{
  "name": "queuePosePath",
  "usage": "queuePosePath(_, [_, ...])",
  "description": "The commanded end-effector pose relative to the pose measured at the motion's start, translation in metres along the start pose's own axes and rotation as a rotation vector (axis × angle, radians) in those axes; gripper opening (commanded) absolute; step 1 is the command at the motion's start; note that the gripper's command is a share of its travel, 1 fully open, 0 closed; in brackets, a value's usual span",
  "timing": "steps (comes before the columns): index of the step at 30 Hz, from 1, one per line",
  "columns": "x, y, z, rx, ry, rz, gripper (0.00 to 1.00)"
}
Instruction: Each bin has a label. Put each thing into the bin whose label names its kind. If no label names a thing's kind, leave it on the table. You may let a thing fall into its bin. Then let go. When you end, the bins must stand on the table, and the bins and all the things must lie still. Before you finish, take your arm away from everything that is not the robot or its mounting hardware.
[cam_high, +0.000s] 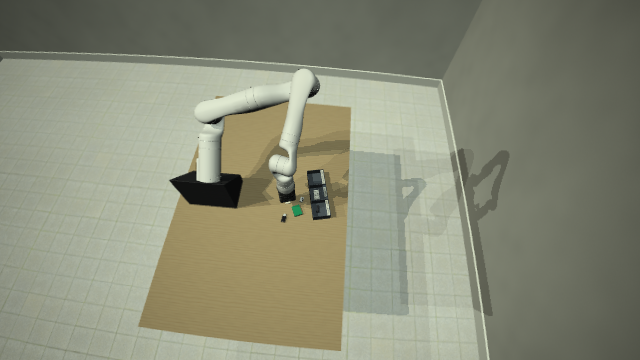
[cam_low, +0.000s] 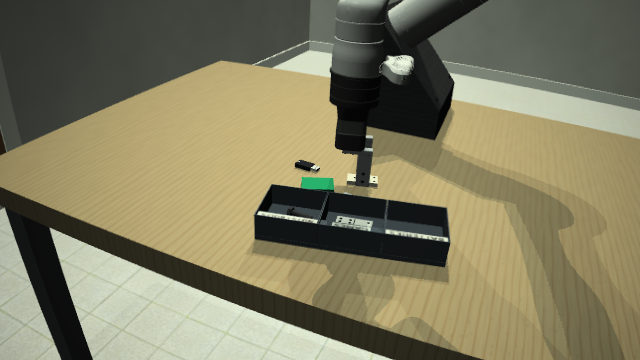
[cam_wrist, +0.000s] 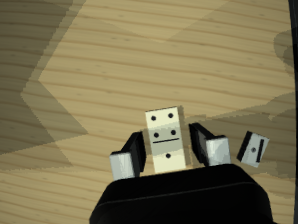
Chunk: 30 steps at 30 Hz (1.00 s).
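Note:
A cream domino (cam_wrist: 165, 137) (cam_low: 354, 179) lies flat on the wooden table (cam_low: 150, 150), just behind the row of bins. My gripper (cam_wrist: 167, 140) (cam_low: 364, 174) (cam_high: 286, 199) is open and low, with one finger on each side of the domino and not closed on it. A green card (cam_low: 317, 183) (cam_high: 298, 211) and a black USB stick (cam_low: 307, 165) (cam_high: 284, 218) lie to the left of it. A small black and white thing (cam_wrist: 253, 148) (cam_high: 301, 199) lies close beside the gripper; I cannot tell what it is.
Three black bins stand in a row: the left bin (cam_low: 285, 232) holds a dark thing, the middle bin (cam_low: 350, 241) holds a domino (cam_low: 352, 220), the right bin (cam_low: 415, 247) looks empty. Their labels are too small to read. The arm's black base (cam_low: 425, 100) stands behind.

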<state>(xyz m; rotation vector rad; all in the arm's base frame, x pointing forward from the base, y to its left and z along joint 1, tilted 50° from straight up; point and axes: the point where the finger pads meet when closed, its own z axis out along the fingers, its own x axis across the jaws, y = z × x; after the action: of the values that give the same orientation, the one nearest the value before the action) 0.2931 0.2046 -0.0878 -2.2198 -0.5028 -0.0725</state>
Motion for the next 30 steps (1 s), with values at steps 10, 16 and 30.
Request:
queuePosePath(10, [-0.0016, -0.0001, 0.0042, 0.002, -0.003, 0.001, 0.79])
queuePosePath(16, [-0.0013, -0.0001, 0.0041, 0.002, -0.003, 0.001, 0.49])
queuePosePath(30, [-0.0013, -0.0001, 0.0041, 0.002, -0.003, 0.001, 0.49])
